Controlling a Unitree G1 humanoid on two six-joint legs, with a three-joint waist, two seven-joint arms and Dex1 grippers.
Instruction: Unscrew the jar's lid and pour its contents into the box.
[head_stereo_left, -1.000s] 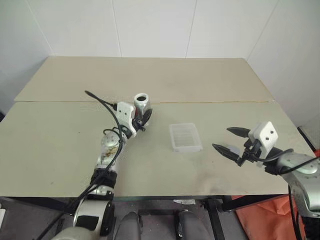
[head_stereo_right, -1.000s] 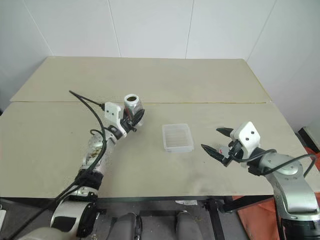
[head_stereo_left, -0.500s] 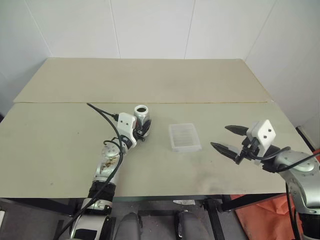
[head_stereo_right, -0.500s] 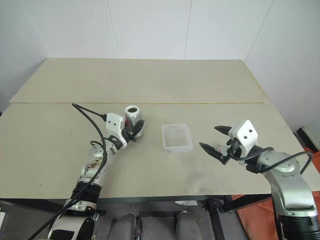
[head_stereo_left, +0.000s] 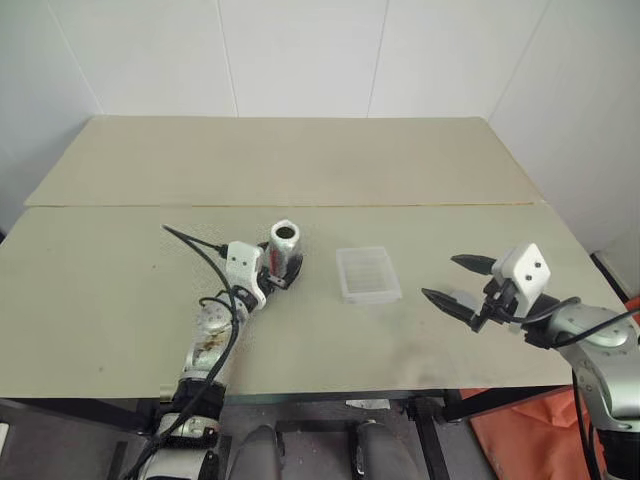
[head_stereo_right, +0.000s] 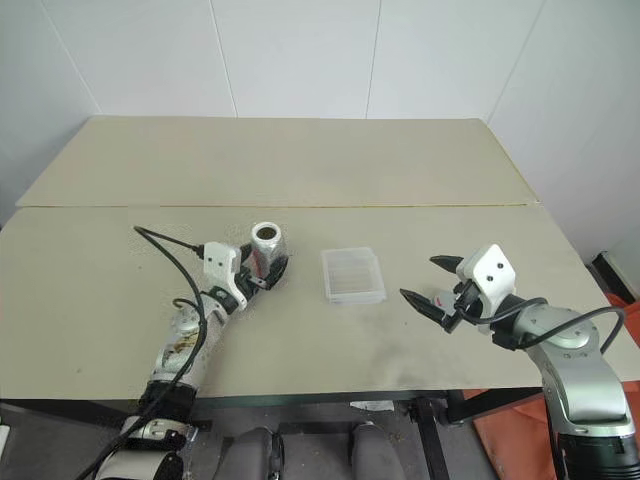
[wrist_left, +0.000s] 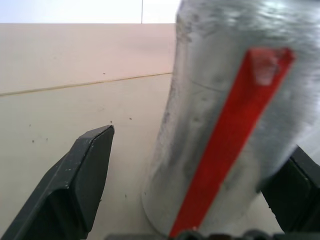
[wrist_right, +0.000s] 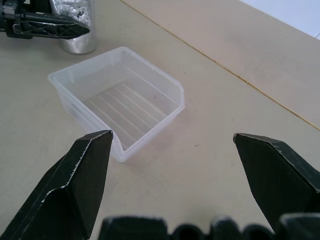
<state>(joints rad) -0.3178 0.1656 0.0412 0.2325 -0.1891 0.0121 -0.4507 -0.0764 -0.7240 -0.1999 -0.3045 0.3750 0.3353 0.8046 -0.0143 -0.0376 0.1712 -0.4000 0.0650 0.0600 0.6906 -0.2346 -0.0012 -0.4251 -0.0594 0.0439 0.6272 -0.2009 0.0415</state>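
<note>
Your left gripper has just let go: a second ago it was clamped on the jar and held it clear of the table; now the jar stands upright on the table and the fingers are spread, one clear of the jar's side, the other seemingly close against it. The jar's mouth is open, with no lid on it, and the red stripe faces the left wrist. Set down like this, the jar reads as parked, so the pour looks either finished or not started; the box shows nothing inside that you could make out.

From the jar, the box lies at about 3 o'clock, near but not touching. Your right gripper hangs wide open and empty, at about 3 to 4 o'clock from the box, well apart from it and unmoved over the last second.

The table is a plain beige top with a seam running across it just beyond the jar. White panelled walls close the room at 12 o'clock and on the right.
</note>
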